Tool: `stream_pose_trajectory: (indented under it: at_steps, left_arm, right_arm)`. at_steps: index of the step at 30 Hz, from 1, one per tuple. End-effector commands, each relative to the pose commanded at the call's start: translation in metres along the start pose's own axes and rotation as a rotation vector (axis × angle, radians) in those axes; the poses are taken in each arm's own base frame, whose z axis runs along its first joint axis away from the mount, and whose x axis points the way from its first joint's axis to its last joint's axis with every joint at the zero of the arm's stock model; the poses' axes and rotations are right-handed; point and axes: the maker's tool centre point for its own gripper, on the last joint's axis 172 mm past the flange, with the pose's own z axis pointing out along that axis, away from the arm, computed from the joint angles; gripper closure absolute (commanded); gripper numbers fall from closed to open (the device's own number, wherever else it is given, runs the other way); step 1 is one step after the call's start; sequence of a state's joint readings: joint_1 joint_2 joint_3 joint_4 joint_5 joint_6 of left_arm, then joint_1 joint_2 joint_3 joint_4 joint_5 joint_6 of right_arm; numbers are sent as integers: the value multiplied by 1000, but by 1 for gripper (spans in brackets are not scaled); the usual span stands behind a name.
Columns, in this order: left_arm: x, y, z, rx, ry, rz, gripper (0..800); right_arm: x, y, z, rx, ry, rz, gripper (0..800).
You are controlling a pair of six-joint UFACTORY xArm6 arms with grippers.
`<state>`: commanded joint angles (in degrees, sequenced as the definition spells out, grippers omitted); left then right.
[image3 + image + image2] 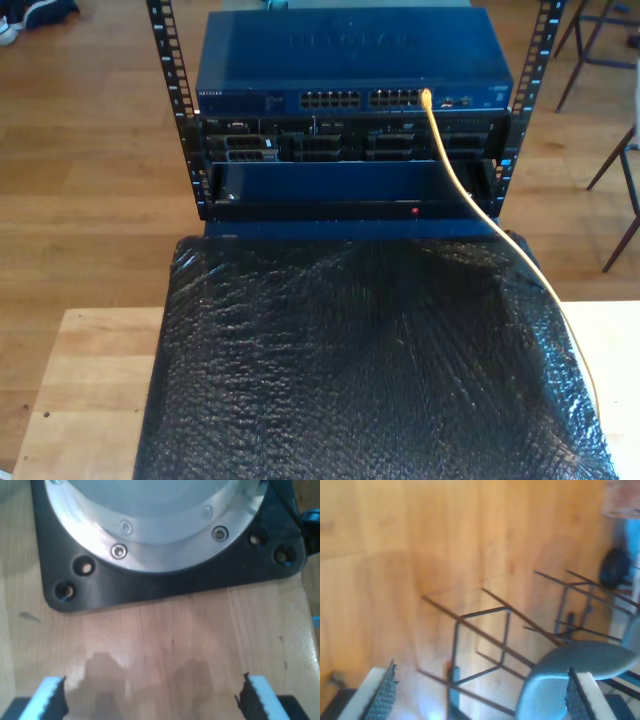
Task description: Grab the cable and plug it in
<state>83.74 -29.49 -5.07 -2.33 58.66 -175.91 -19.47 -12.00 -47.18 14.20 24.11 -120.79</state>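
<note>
In the exterior view, going left to right, a pale wooden worktop [85, 375] is showing at the lower left, a sheet of black bubble wrap [360, 370] is covering its middle, and behind it a black rack [185, 140] is carrying a blue network switch [350, 65] with its row of ports facing the camera. The cable [470, 205] is already sitting with its tip in a port toward the right of that row, and it is running down over the rack front, across the wrap, and off toward the exterior view's lower right.

My first end effector [150, 697] is hanging with its jaws wide apart and nothing between them, over bare wood just beside a black base plate [165, 587] with a bolted metal ring. My second end effector [480, 697] is likewise standing apart and empty, looking down at the floor and some chairs [575, 665].

Judging from this, the plug looks seated, so the plugging step seems done or nearly so; the next move would call for confirming it.

Embossed lettering is running across the switch lid, too faint to read.
</note>
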Motion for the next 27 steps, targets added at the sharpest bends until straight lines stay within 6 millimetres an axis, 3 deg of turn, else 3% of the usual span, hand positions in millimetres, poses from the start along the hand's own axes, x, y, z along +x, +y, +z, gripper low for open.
stream_pose_trajectory:
  at_steps: [6, 14, 18, 27]
  left_arm:
    - [0, 0, 0, 0, 0, 0, 0]
    - [0, 0, 0, 0, 0, 0, 0]
    - [0, 0, 0, 0, 0, 0, 0]
    - [0, 0, 0, 0, 0, 0, 0]
  right_arm:
    - [-24, -80, -14, 223, 90, -56, 4]
    - [-69, -172, -53, 384, 153, 30, 4]
    - [-83, -218, -74, 430, 184, -10, 4]
    - [-91, -315, -113, 518, 186, -54, 4]
